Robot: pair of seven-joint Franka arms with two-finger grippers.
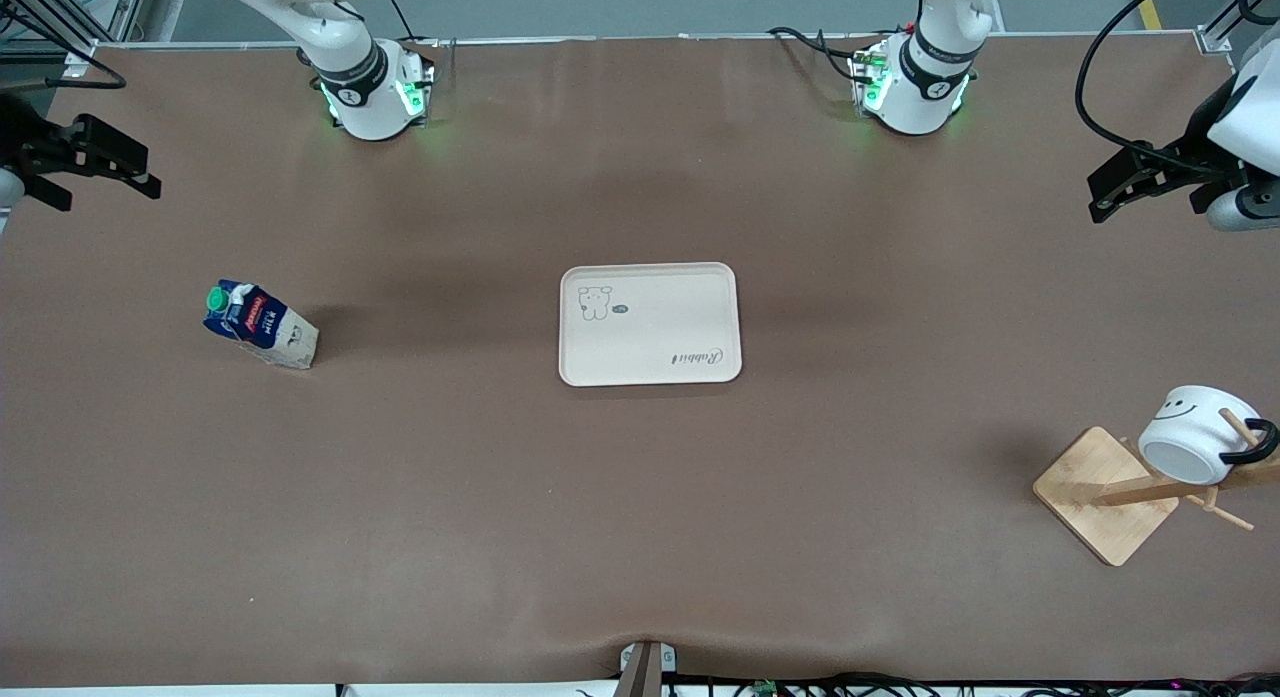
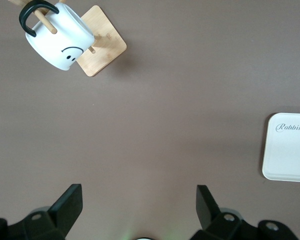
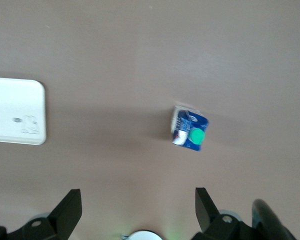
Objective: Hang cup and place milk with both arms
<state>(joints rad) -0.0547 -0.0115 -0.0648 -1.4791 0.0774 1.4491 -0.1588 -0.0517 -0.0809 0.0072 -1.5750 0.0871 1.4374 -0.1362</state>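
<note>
Both hands gape wide and empty: left hand over its worktop end, right hand over the other. Cup hangs on the wooden rack; milk stands clear of the central tray.

The white cup with its black smiley is hanging by its black handle on a wooden rack peg at the left arm's end of the table. The blue-and-white milk, green-capped, is standing upright at the right arm's end.
</note>
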